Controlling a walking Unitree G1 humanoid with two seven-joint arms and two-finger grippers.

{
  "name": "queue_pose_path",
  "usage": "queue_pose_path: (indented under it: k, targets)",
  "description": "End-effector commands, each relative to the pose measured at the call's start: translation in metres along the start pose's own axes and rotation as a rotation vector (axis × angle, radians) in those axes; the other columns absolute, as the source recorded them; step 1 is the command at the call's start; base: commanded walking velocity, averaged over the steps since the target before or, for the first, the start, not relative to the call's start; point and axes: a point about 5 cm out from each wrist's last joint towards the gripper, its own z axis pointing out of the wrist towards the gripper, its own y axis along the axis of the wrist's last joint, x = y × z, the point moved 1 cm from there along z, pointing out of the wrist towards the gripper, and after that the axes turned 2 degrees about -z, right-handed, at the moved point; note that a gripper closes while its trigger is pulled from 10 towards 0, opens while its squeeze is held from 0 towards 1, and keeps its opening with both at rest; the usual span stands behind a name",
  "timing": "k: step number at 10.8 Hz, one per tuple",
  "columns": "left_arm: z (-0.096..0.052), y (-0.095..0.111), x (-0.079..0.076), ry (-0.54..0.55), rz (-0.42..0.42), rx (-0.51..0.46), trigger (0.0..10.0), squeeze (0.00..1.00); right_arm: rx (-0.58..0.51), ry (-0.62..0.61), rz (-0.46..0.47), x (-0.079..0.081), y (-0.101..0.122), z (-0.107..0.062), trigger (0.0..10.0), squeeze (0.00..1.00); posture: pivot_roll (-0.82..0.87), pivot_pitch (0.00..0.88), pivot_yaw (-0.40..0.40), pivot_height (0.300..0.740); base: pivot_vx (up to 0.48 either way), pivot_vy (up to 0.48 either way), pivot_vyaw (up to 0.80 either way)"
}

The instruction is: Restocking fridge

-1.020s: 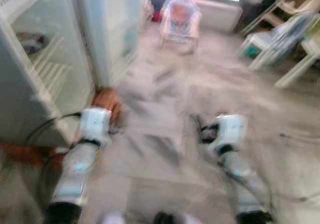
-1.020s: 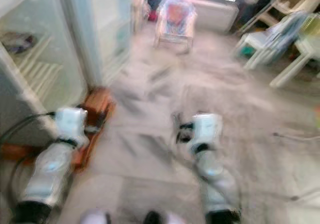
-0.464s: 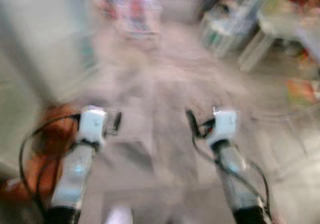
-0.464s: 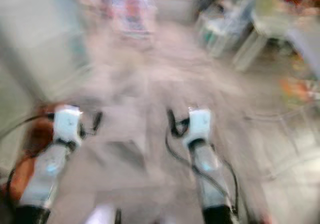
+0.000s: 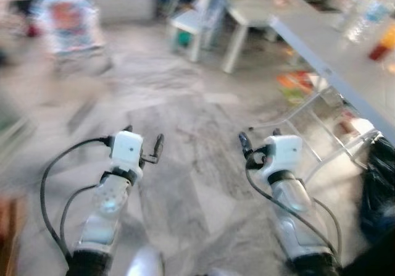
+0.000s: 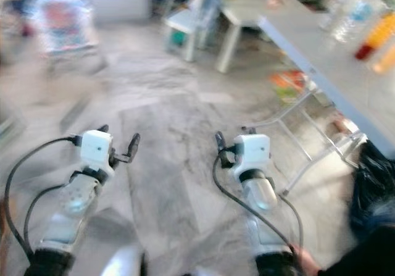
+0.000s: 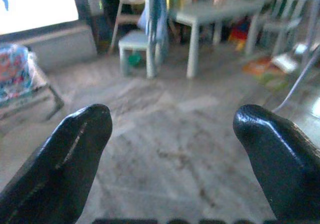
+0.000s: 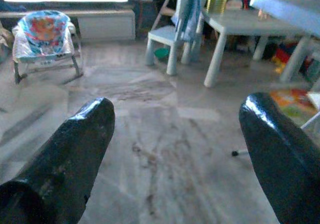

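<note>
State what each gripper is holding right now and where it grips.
Nothing is held. The left gripper and right gripper are both open, with only the grey floor between their fingers.

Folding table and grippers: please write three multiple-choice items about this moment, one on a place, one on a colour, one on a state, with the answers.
1. Where does the folding table stand?
A. on the robot's right
B. on the robot's left
C. between the two arms

2. What colour is the drink in the bottle at the far end of that table?
A. green
B. orange
C. black

3. How are the fingers of the left gripper and the right gripper?
A. both shut on a bottle
B. one open, one shut
C. both open and empty

Answers: 1 A, the table runs along the right edge of the head views. 2 B, the bottle looks orange over red. 3 C, each wrist view shows bare floor between the spread fingers.
</note>
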Motion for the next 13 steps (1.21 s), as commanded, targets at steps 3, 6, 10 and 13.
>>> queue_pose_path:
  k: [3, 6, 10, 13]
  targets:
    - [0.007, 0.012, -0.007, -0.017, -0.009, -0.041, 10.0, 0.0, -0.032, -0.032, -0.047, -0.016, 0.01, 0.003, 10.0, 0.0, 0.1, 0.097, -0.096, 0.74, 0.48, 0.0, -0.8]
    - [0.009, 0.015, 0.002, 0.084, -0.088, -0.051, 10.0, 0.0, -0.061, -0.03, -0.05, -0.013, 0.015, 0.001, 10.0, 0.0, 0.09, 0.094, -0.085, 0.74, 0.48, 0.0, -0.72]
    - [0.014, 0.036, 0.0, 0.095, -0.127, -0.134, 10.0, 0.0, -0.101, -0.018, -0.099, -0.01, 0.022, -0.003, 10.0, 0.0, 0.08, 0.092, -0.085, 0.74, 0.457, 0.0, 0.0]
    - [0.022, 0.063, -0.006, 0.044, -0.126, -0.224, 10.0, 0.0, -0.138, -0.045, -0.123, -0.017, 0.033, -0.001, 10.0, 0.0, 0.08, 0.092, -0.086, 0.74, 0.451, 0.0, 0.0]
